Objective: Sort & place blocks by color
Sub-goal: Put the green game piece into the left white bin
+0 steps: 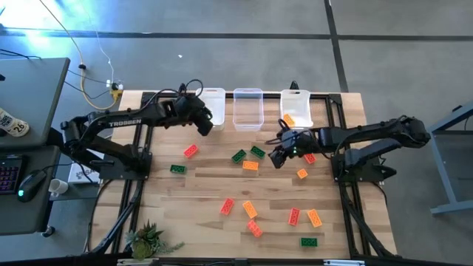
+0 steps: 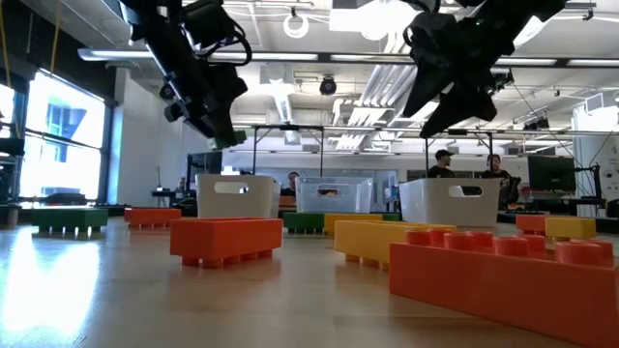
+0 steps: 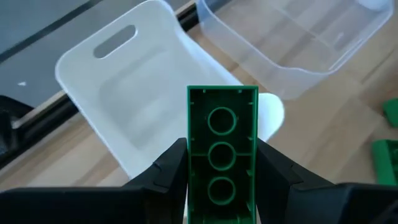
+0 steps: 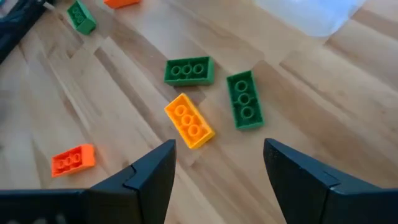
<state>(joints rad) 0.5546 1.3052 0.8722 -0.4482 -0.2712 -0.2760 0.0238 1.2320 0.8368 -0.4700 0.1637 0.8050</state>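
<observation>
Green block [image 3: 221, 155] clamped in left end effector [image 3: 221, 165]; right end effector [image 4: 217, 165] spread wide, empty.

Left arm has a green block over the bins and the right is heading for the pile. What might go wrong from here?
1. The left end effector holds the green block near the edge of the left bin; released here, it might hit the rim and bounce out.
2. The open right end effector hangs over an orange block lying close beside two green blocks; closing could nudge or catch a neighbor.
</observation>
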